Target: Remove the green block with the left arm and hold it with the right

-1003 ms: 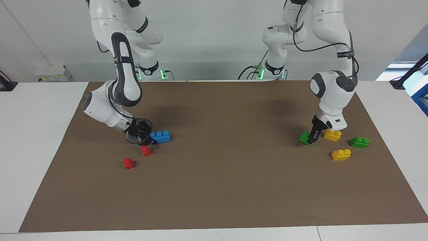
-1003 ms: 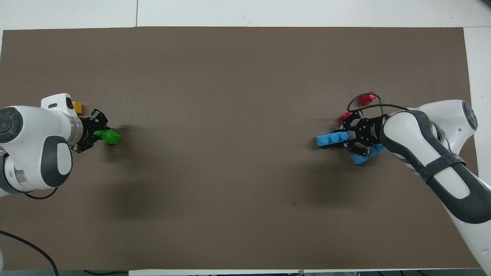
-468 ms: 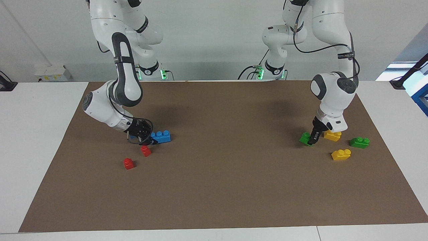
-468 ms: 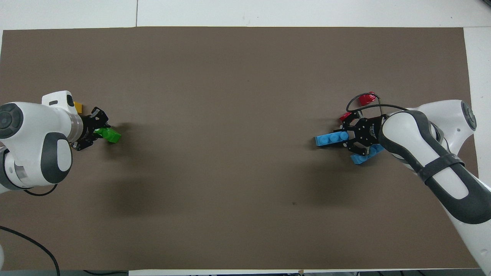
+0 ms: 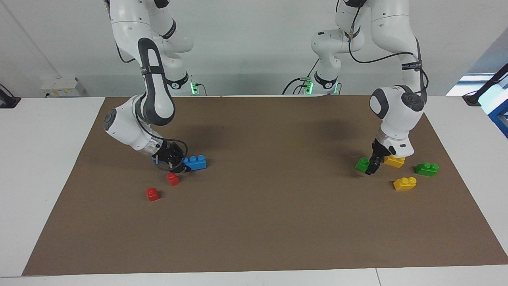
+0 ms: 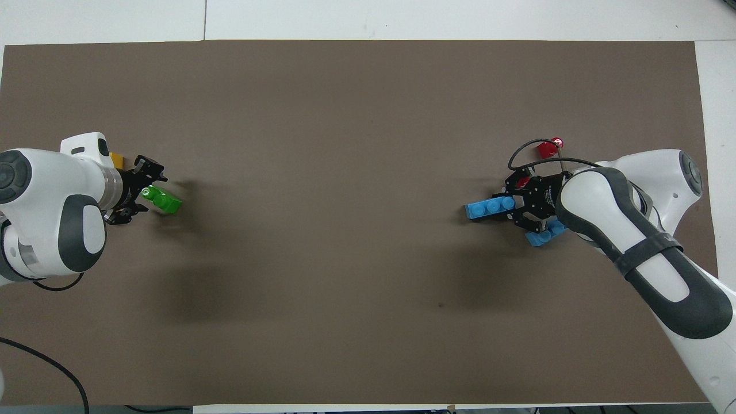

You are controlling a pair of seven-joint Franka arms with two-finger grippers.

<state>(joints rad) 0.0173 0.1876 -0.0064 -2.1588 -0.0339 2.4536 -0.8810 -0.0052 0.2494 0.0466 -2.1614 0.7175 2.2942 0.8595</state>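
The left gripper (image 5: 372, 169), previously clamped on the green block (image 5: 362, 163), now stands with its fingers parted just beside it; the block rests on the brown mat (image 5: 262, 222) at the left arm's end, near a yellow brick (image 5: 394, 160). The right gripper (image 5: 183, 167) remains closed on the blue brick (image 5: 196, 162) and has shifted with it slightly toward the table's middle, close to a red block (image 5: 172, 178).

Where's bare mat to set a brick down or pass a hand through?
Bare: the whole middle of the mat, from the green block to the blue brick, and its strip farthest from the robots. Crowded: around the left pincer, with yellow bricks and a dark green brick; around the right pincer, gripping the blue brick beside red bricks.
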